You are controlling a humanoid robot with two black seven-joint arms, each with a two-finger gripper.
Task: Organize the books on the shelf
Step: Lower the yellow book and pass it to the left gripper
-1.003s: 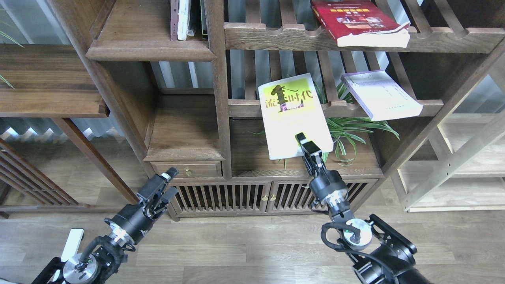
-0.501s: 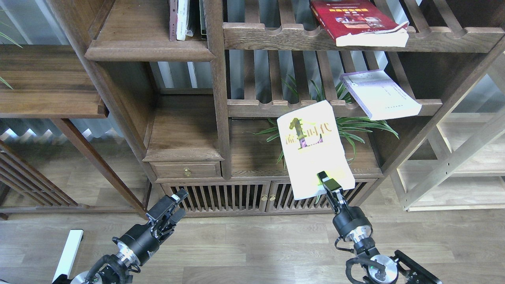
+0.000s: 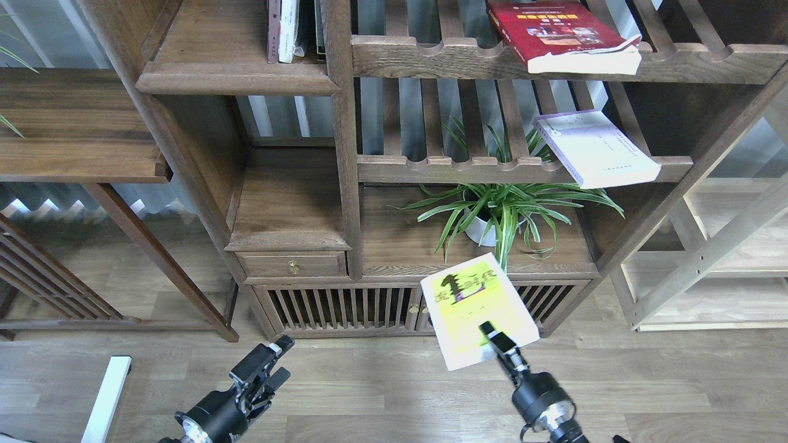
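Head view: the yellow-green book [image 3: 477, 307] is gripped at its near, lower edge by the right end effector [image 3: 497, 339], which is closed on that edge. The book is held in the air in front of the cabinet doors [image 3: 345, 307], low in the view, cover facing up, and its long axis is seen to run from about five o'clock at the grip to about eleven o'clock at the free end.

The shelf [image 3: 237, 77], a solid dark board on which a few upright volumes [image 3: 284, 31] are already stood, is found toward eleven o'clock from the held book and well apart from it, across the bookcase's vertical post.

The left end effector [image 3: 268, 369] is seen low at seven o'clock, empty, with its fingers fully open. It lies nearer the shelf's side, but the book is carried by the right.

The lavender-white book [image 3: 594, 147] and the red book [image 3: 563, 34] are left on the slatted racks [image 3: 431, 166] toward one o'clock.

A long up-and-left carry is judged necessary.
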